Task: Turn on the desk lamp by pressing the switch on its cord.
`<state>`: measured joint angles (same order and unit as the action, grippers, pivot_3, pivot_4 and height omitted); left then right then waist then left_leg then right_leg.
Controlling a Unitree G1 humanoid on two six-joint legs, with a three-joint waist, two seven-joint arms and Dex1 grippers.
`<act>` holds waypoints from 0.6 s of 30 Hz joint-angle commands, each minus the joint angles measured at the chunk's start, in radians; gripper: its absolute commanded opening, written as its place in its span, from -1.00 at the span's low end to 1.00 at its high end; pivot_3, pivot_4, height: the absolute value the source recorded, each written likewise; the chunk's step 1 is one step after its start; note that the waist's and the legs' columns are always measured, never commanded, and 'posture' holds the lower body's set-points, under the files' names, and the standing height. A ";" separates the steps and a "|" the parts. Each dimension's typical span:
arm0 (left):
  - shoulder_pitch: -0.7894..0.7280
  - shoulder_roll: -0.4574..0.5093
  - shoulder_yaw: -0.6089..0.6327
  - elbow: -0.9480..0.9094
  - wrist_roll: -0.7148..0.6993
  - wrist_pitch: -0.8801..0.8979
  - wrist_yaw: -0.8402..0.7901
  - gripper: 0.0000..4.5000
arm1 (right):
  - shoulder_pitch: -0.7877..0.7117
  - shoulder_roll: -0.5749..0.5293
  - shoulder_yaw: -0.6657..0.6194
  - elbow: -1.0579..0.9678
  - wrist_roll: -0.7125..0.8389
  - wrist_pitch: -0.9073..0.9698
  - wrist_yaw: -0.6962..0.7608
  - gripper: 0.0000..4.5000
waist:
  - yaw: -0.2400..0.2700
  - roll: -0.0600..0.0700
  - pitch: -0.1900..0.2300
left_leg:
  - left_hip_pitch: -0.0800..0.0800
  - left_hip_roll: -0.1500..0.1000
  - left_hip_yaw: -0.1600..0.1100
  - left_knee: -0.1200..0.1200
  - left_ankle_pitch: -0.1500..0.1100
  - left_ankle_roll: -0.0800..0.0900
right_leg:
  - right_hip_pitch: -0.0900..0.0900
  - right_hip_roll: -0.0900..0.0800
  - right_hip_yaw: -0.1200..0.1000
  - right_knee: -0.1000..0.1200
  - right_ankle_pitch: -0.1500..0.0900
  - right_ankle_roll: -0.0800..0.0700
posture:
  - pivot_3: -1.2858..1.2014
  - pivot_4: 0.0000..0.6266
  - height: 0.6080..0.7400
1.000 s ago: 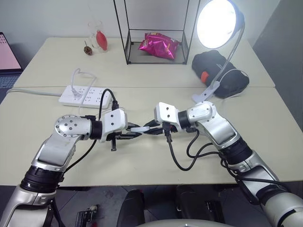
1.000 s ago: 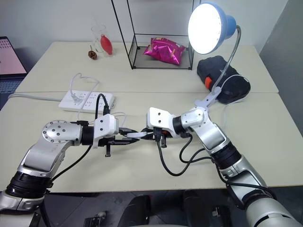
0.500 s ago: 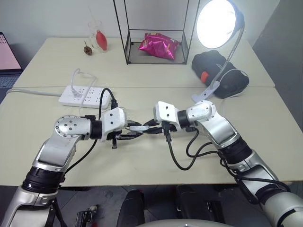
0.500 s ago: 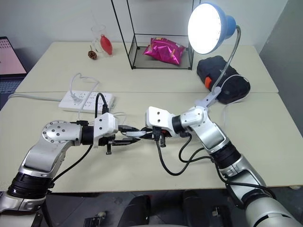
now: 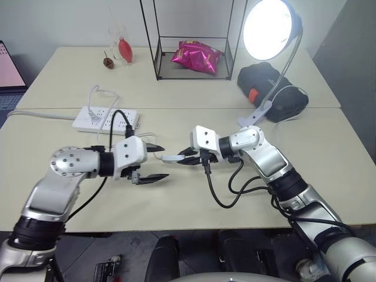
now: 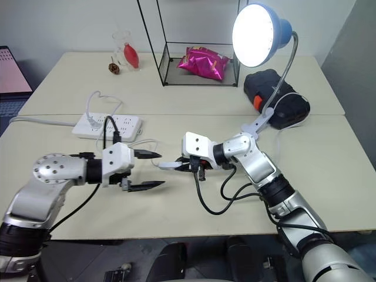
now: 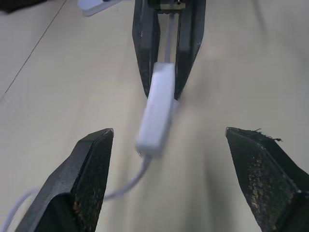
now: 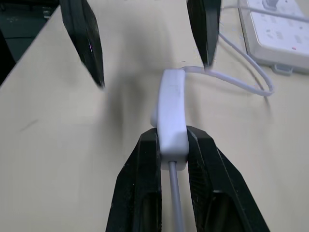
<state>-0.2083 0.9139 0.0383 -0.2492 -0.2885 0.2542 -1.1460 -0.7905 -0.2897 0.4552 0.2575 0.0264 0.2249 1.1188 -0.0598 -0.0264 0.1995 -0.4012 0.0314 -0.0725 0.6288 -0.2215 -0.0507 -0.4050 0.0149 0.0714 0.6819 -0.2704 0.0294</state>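
Pinching the switch (image 8: 172,112) by one end, the right hand (image 5: 187,157) has its two black fingers (image 8: 145,183) clamped tight on the little white oblong, holding it just above the tabletop (image 5: 176,200), with the other end poking out toward the left hand (image 5: 157,163). That left hand sits just beside the switch with its fingers (image 7: 91,174) spread wide, one either side of the free end and touching nothing. The cord (image 8: 241,79) leaves the switch's far end and loops off past the left hand toward the white power strip (image 5: 106,119), which lies on the tabletop beyond the left hand. Well beyond the right hand, the desk lamp (image 6: 258,35) is lit up bright, its gooseneck curving down to the white clamp at the tabletop seam, next to a black bag (image 5: 276,94). Further back there's a wire-frame case with a pink snack bag (image 5: 197,56) inside.
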 commanded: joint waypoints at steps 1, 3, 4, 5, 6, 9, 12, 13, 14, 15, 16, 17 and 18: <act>0.061 0.030 0.099 -0.081 -0.052 0.048 0.018 0.71 | -0.056 0.015 -0.019 0.101 -0.019 -0.096 -0.009 -0.83 | 0.000 0.000 0.000 | 0.000 0.000 0.000 0.000 0.000 0.000 | 0.000 0.000 0.000 0.000 0.000 0.000 | 0.03 -0.52 1.00; 0.093 0.032 0.126 -0.109 -0.062 0.068 0.031 0.71 | -0.074 0.022 -0.015 0.172 -0.033 -0.138 -0.011 -0.83 | 0.000 0.000 0.000 | 0.000 0.000 0.000 0.000 0.000 0.000 | 0.000 0.000 0.000 0.000 0.000 0.000 | 0.03 -0.52 1.00; 0.106 0.032 0.132 -0.120 -0.062 0.073 0.035 0.71 | -0.082 0.028 -0.014 0.206 -0.039 -0.158 -0.011 -0.83 | 0.000 0.000 0.000 | 0.000 0.000 0.000 0.000 0.000 0.000 | 0.000 0.000 0.000 0.000 0.000 0.000 | 0.03 -0.52 1.00; 0.115 0.032 0.136 -0.128 -0.061 0.076 0.040 0.71 | -0.089 0.033 -0.013 0.239 -0.043 -0.174 -0.009 -0.83 | 0.001 0.000 0.000 | 0.000 0.000 0.000 0.000 0.000 0.000 | 0.000 0.000 0.000 0.000 0.000 0.000 | 0.03 -0.52 1.00; 0.122 0.032 0.137 -0.134 -0.061 0.079 0.044 0.71 | -0.095 0.038 -0.014 0.266 -0.047 -0.186 -0.006 -0.83 | 0.002 0.000 0.000 | 0.000 0.000 0.000 0.000 0.000 0.000 | 0.000 0.000 0.000 0.000 0.000 -0.001 | 0.03 -0.52 1.00; 0.127 0.030 0.137 -0.143 -0.063 0.087 0.052 0.71 | -0.113 0.051 -0.020 0.352 -0.063 -0.229 -0.012 -0.52 | 0.003 0.000 0.000 | 0.000 0.000 0.000 0.000 0.000 0.000 | 0.000 0.000 0.000 0.000 0.000 -0.001 | 0.03 -0.52 1.00; 0.126 0.028 0.137 -0.143 -0.068 0.094 0.057 0.71 | -0.123 0.052 -0.026 0.400 -0.070 -0.259 -0.004 -0.20 | 0.003 0.000 0.000 | 0.000 0.000 0.000 0.000 0.000 0.000 | 0.000 0.000 0.000 0.000 0.000 -0.001 | 0.03 -0.52 1.00; 0.125 0.024 0.140 -0.143 -0.074 0.100 0.062 0.71 | -0.122 0.048 -0.030 0.401 -0.068 -0.261 0.002 -0.06 | 0.003 0.000 0.000 | 0.000 0.000 0.000 0.000 0.000 0.000 | 0.000 0.000 0.000 0.000 0.000 -0.001 | 0.03 -0.52 1.00; 0.123 0.021 0.144 -0.142 -0.078 0.105 0.067 0.71 | -0.119 0.040 -0.036 0.388 -0.063 -0.258 0.014 0.01 | 0.003 0.000 0.000 | 0.000 0.000 0.000 0.000 0.000 0.000 | 0.000 0.000 0.000 0.000 0.000 -0.001 | 0.03 -0.52 1.00; 0.121 0.018 0.148 -0.141 -0.082 0.109 0.074 0.71 | -0.115 0.033 -0.042 0.373 -0.056 -0.253 0.025 0.09 | 0.003 0.000 0.000 | 0.000 0.000 0.000 0.000 0.000 0.000 | 0.000 0.000 0.000 0.000 0.000 -0.001 | 0.03 -0.52 1.00; 0.121 0.017 0.152 -0.140 -0.085 0.113 0.081 0.71 | -0.111 0.025 -0.050 0.353 -0.048 -0.245 0.034 0.19 | 0.003 0.000 0.000 | 0.000 0.000 0.000 0.000 0.000 0.000 | 0.000 0.000 0.000 0.000 0.000 -0.001 | 0.03 -0.52 1.00; 0.121 0.017 0.156 -0.140 -0.087 0.116 0.090 0.71 | -0.104 0.012 -0.060 0.325 -0.039 -0.236 0.044 0.29 | 0.003 0.000 0.000 | 0.000 0.000 0.000 0.000 0.000 0.000 | 0.000 0.000 0.000 0.000 0.000 -0.001 | 0.03 -0.52 1.00; 0.123 0.017 0.163 -0.141 -0.091 0.130 0.100 0.71 | -0.096 -0.004 -0.071 0.292 -0.031 -0.225 0.052 0.40 | 0.003 0.000 0.000 | 0.000 0.000 0.000 0.000 0.000 0.000 | 0.000 0.000 0.000 0.000 0.000 -0.001 | 0.03 -0.52 1.00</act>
<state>-0.0816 0.9313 0.1539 -0.3622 -0.3549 0.3705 -1.0688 -0.8820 -0.2710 0.4322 0.6321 -0.0370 -0.0085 1.1467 -0.0570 -0.0260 0.1998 -0.4014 0.0315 -0.0724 0.6286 -0.2215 -0.0507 -0.4051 0.0149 0.0713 0.6818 -0.2704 0.0283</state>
